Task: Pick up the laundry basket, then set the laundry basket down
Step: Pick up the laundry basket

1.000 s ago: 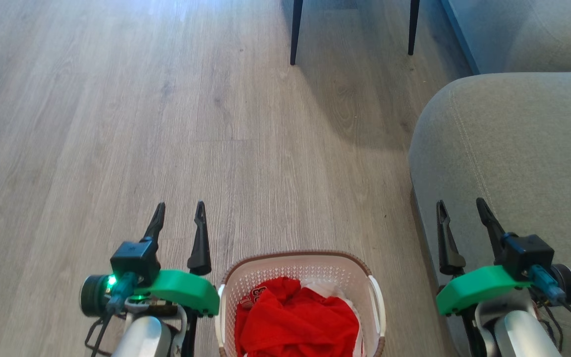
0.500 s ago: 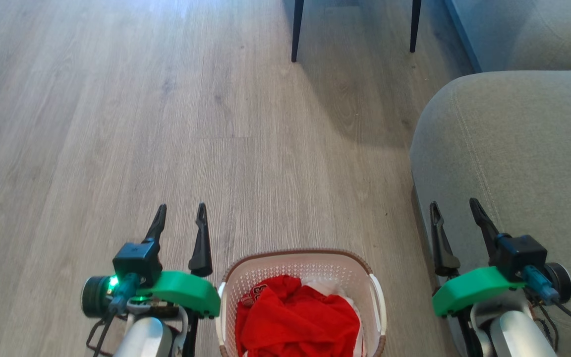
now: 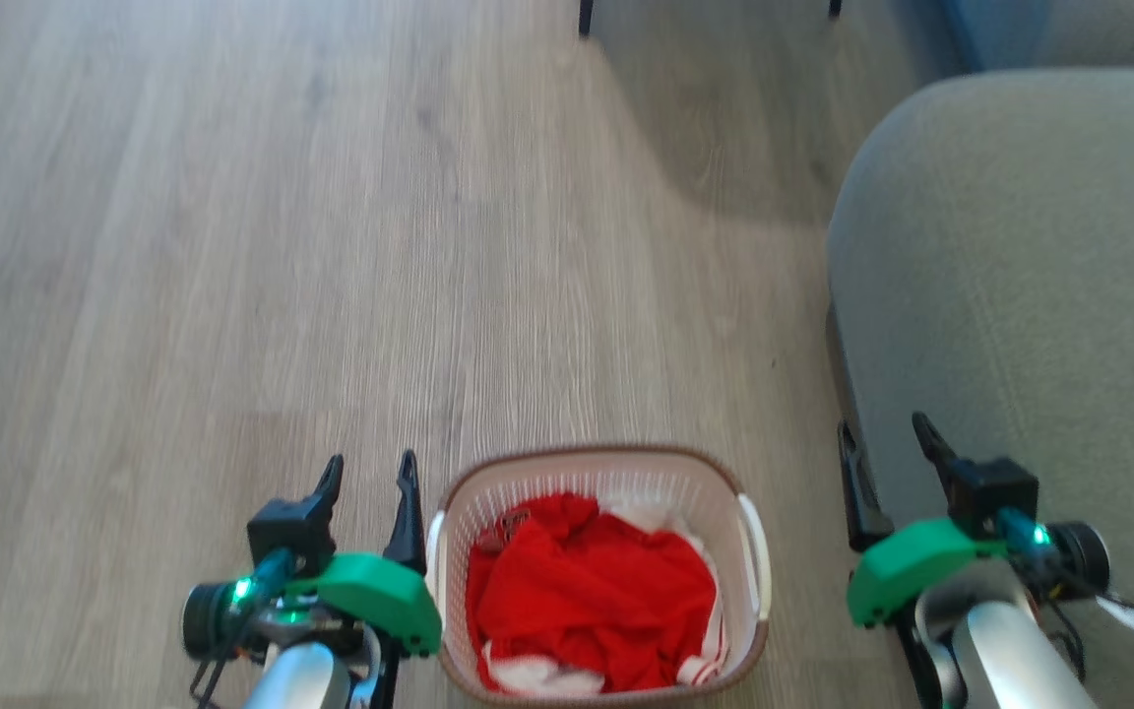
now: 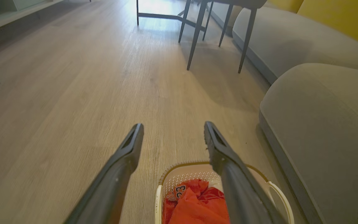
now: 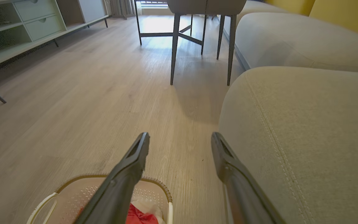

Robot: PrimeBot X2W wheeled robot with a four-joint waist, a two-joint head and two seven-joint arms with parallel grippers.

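The laundry basket (image 3: pixel 597 471), white and perforated with a brown rim, stands on the wood floor at the bottom centre of the head view, red and white clothes heaped inside. My left gripper (image 3: pixel 370 473) hangs open just left of its left handle. My right gripper (image 3: pixel 882 433) is open well to the basket's right, against the grey sofa. In the left wrist view my open gripper (image 4: pixel 171 127) points over the floor with the basket (image 4: pixel 182 172) below the right finger. In the right wrist view, the basket (image 5: pixel 82 186) lies at the lower left, below my open gripper (image 5: pixel 179 137).
A grey sofa (image 3: pixel 1020 276) fills the right side, close to the right arm. Dark chair legs (image 4: pixel 194 34) stand on the floor ahead. A low pale cabinet (image 5: pixel 26 28) runs along the far left. Bare wood floor (image 3: pixel 232 246) spreads ahead and left.
The head camera has tilted down, so the whole picture slid up and the basket shows more fully. Both grippers sit lower and closer to the basket's sides, still open.
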